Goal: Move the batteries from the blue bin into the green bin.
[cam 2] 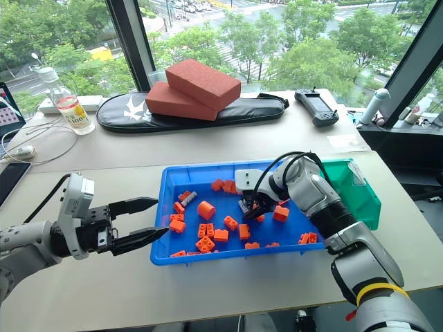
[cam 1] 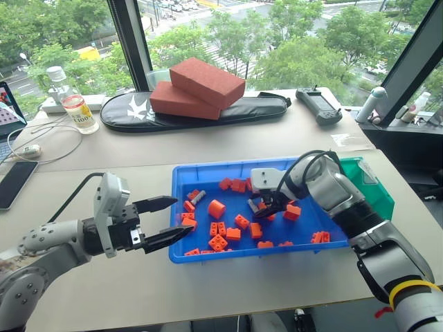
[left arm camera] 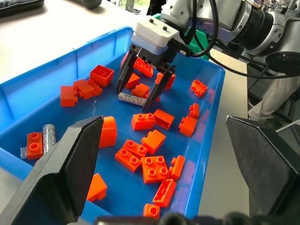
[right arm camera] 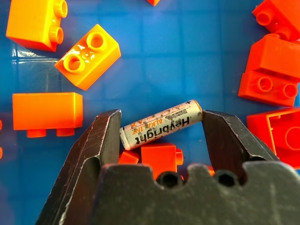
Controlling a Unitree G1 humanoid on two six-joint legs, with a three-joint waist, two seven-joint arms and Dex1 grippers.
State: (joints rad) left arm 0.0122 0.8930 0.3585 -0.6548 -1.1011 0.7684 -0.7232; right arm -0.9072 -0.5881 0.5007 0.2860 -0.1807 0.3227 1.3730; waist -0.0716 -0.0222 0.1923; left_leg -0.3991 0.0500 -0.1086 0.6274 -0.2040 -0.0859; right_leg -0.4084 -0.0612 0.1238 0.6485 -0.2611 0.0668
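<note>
Presently the right gripper (right arm camera: pixel 161 123) points down into the blue bin (cam 1: pixel 181 181), its two black fingers set at either end of a silver-grey battery (right arm camera: pixel 161 122); both fingertips meet the battery's ends, so it is grasping that battery lengthwise. The battery lies tilted against an orange brick (right arm camera: pixel 154 157) near the middle of the blue bin, with its lower end at or close to the bin floor; whether it has left the floor cannot be told. Loose orange toy bricks (left arm camera: pixel 154 168) lie scattered around it across the blue bin's floor. A second battery (left arm camera: pixel 48 137) lies by the blue bin's left wall, beside a stubby orange cylinder (cam 1: pixel 217 208). The green bin (cam 1: pixel 378 188) stands against the blue bin's right end, behind the right arm. The left gripper (cam 1: pixel 165 220) hovers just outside the blue bin's left wall, fingers spread apart and grasping nothing. The blue bin rests on the desk (cam 1: pixel 104 187).
</note>
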